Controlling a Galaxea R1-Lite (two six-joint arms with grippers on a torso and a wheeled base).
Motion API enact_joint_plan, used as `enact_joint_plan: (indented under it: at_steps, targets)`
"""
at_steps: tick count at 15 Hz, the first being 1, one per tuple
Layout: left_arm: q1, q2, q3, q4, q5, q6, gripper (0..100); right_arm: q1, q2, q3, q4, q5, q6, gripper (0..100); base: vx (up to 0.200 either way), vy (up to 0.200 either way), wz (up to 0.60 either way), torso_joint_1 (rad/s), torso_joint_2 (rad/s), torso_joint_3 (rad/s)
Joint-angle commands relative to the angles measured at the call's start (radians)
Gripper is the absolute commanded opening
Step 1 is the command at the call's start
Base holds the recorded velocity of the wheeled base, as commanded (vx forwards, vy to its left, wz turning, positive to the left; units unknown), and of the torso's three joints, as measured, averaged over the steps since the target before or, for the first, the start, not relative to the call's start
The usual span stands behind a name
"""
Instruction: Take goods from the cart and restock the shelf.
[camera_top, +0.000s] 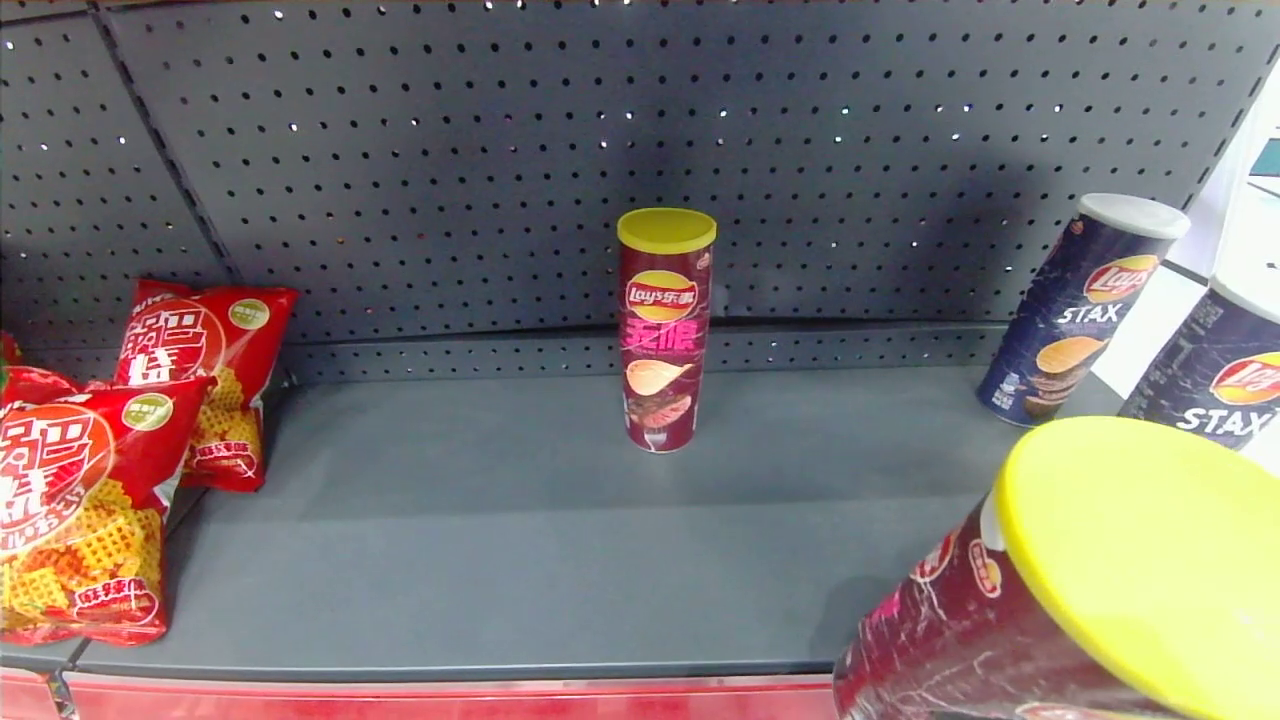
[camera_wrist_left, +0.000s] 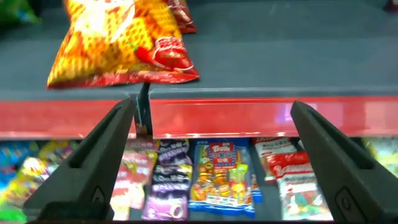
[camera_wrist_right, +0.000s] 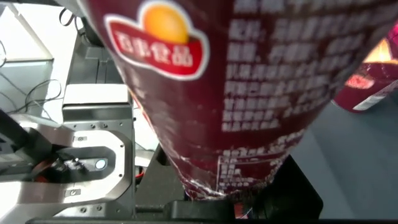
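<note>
1. Nearest item: the held can (camera_top: 1050, 600), a maroon tube with a yellow lid. It is tilted, off the shelf, at the right front corner. The right gripper (camera_wrist_right: 292, 186) has its fingers clamped on the can's lower end, judging by the right wrist view.
2. The left gripper (camera_wrist_left: 214, 155) sits low in front of the red edge strip (camera_wrist_left: 249, 115). Its fingers (camera_wrist_left: 93, 162) are apart and hold nothing. Assorted packets (camera_wrist_left: 217, 174) lie on the level below.
3. On the shelf (camera_top: 500, 540), two red snack bags (camera_top: 80, 510) (camera_top: 205, 380) lie at the left.
4. A matching maroon can (camera_top: 665, 330) stands upright mid-shelf, near the perforated back panel (camera_top: 600, 150).
5. Two dark blue cans (camera_top: 1080, 305) (camera_top: 1215, 370) with white lids stand at the right, the nearer one just beside the held can.

Hazards (judgement):
- The low grip leaves the long upper part free to swing, so a sideways move could topple the blue cans.
- If the can is released while tilted, its narrow base is likely to tip it over.
- A low approach could catch the base on the edge strip.

Labels: both maroon cans carry a round red-and-yellow emblem. The standing one adds pink characters and a crisp picture. The blue cans show the same emblem, white lettering and stacked crisps. The bags bear large white characters and a green round sticker. The wording is not transcribed.
</note>
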Motion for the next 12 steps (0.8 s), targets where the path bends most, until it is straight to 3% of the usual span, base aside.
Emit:
enact_joint_plan:
  at_steps: [1, 2, 3, 4, 5, 6, 7, 9, 10, 11, 12]
  targets:
    - [0.001, 0.001, 0.000, -0.001, -0.018, 0.014, 100, 0.001, 0.015, 0.001, -0.021, 0.001, 0.011, 0, 0.000, 0.000, 0.00, 0.000, 0.00, 0.000]
    - [-0.001, 0.001, 0.000, -0.006, -0.022, 0.014, 100, 0.001, 0.022, 0.003, -0.041, 0.001, 0.028, 0, 0.000, 0.000, 0.00, 0.000, 0.00, 0.000]
    - [-0.001, 0.041, -0.115, -0.072, -0.031, -0.001, 100, 0.001, 0.018, 0.007, -0.055, -0.001, 0.043, 0, 0.000, 0.000, 0.00, 0.000, 0.00, 0.000]
    - [-0.030, 0.180, -0.251, -0.097, -0.034, -0.041, 100, 0.002, 0.017, 0.007, -0.058, -0.006, 0.048, 0, 0.000, 0.000, 0.00, 0.000, 0.00, 0.000]
    - [-0.131, 0.344, -0.419, -0.113, -0.037, -0.156, 100, 0.002, 0.023, -0.002, -0.061, -0.019, 0.068, 0, 0.000, 0.000, 0.00, 0.000, 0.00, 0.000]
    - [-0.151, 0.366, -0.474, -0.103, -0.026, -0.152, 100, 0.005, 0.023, -0.002, -0.061, -0.021, 0.074, 0, 0.000, 0.000, 0.00, 0.000, 0.00, 0.000]
    - [-0.157, 0.440, -0.512, -0.089, -0.028, -0.118, 100, 0.002, 0.031, -0.006, -0.072, -0.021, 0.080, 0, 0.000, 0.000, 0.00, 0.000, 0.00, 0.000]
    - [-0.156, 0.486, -0.521, -0.090, -0.025, -0.106, 100, 0.002, 0.032, -0.006, -0.086, -0.021, 0.082, 0, 0.000, 0.000, 0.00, 0.000, 0.00, 0.000]
    - [-0.179, 0.584, -0.501, -0.098, -0.061, -0.055, 100, 0.002, 0.052, -0.026, -0.103, -0.021, 0.099, 0, 0.000, 0.000, 0.00, 0.000, 0.00, 0.000]
    - [-0.200, 0.648, -0.498, -0.132, -0.138, 0.014, 100, 0.002, 0.063, -0.037, -0.121, -0.022, 0.105, 0, 0.000, 0.000, 0.00, 0.000, 0.00, 0.000]
    - [-0.200, 0.722, -0.500, -0.179, -0.206, 0.022, 100, 0.002, 0.080, -0.043, -0.141, -0.022, 0.105, 0, 0.000, 0.000, 0.00, 0.000, 0.00, 0.000]
